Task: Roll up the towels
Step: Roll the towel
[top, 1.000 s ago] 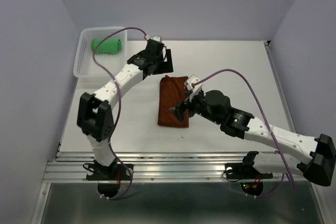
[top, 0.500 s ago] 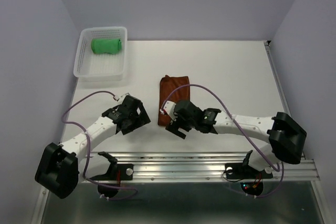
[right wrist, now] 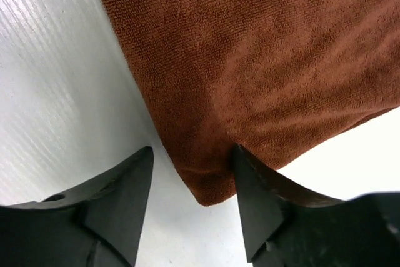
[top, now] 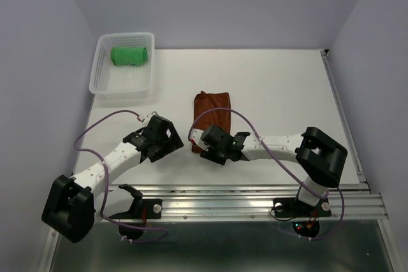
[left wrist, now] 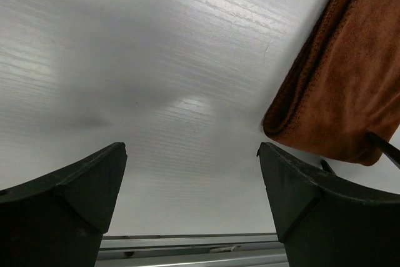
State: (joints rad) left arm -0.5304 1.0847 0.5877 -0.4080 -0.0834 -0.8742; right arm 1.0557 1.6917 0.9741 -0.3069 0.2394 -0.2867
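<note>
1. Brown towel (top: 211, 114): lies flat on the white table (top: 280, 87), folded into a long rectangle. Its long side runs from near to far. In the left wrist view the towel (left wrist: 340, 73) shows a doubled, folded edge at its near corner.

2. Green towel (top: 130, 55): already rolled. It lies in the far part of the white basket (top: 105, 84), which stands at the far left corner of the table, well apart from the brown towel.

3. Right claw (top: 208, 151): positioned low at the near end of the brown towel. In the right wrist view the claw (right wrist: 194, 161) is spread, with its 2 fingers (right wrist: 122, 192) on either side of a rounded corner of the towel (right wrist: 262, 54). The views do not show whether the fingers touch the cloth.

4. Left claw (top: 167, 142): positioned low over bare table, just beside the near left corner of the brown towel. In the left wrist view the claw (left wrist: 190, 173) is spread wide and holds nothing; only the table surface lies between its fingers.

5. A metal rail (top: 217, 199) runs along the near edge of the table, where both arms are mounted.
</note>
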